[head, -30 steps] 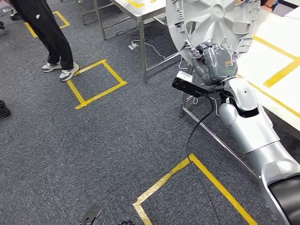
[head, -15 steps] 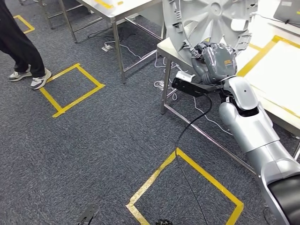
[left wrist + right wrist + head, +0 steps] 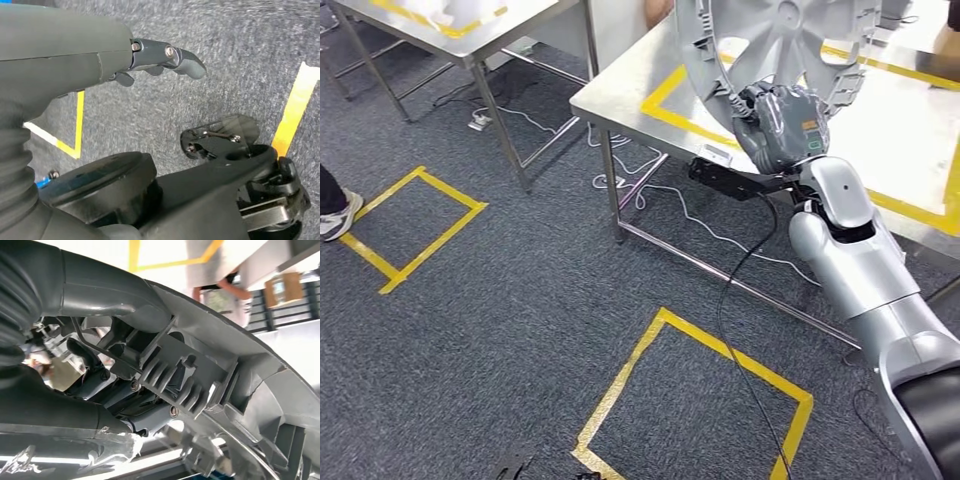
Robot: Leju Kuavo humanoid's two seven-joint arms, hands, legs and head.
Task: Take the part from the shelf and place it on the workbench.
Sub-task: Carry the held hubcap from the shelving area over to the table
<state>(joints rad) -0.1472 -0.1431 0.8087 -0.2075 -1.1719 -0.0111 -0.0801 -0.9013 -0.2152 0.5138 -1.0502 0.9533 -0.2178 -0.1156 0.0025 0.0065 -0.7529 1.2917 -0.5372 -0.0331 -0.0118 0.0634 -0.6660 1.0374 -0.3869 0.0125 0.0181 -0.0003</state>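
Observation:
The part (image 3: 780,40) is a large round grey plastic disc with spokes and a ribbed rim. My right hand (image 3: 782,128) grips its lower edge and holds it upright over the near edge of the steel workbench (image 3: 637,88), which carries yellow tape lines. In the right wrist view my dark fingers (image 3: 113,390) wrap around the part's ribbed rim (image 3: 226,370). My left hand (image 3: 75,50) hangs above the carpet with its fingers stretched out and nothing in them.
A second steel table (image 3: 471,25) stands at the back left. Yellow tape squares (image 3: 697,400) mark the grey carpet. Cables (image 3: 675,205) trail under the workbench. A person's shoe (image 3: 335,215) is at the left edge, and a person (image 3: 222,285) stands beyond the bench.
The camera has turned, so the workbench now fills the upper right and the person's legs have slid out at the left. My right hand still holds the part.

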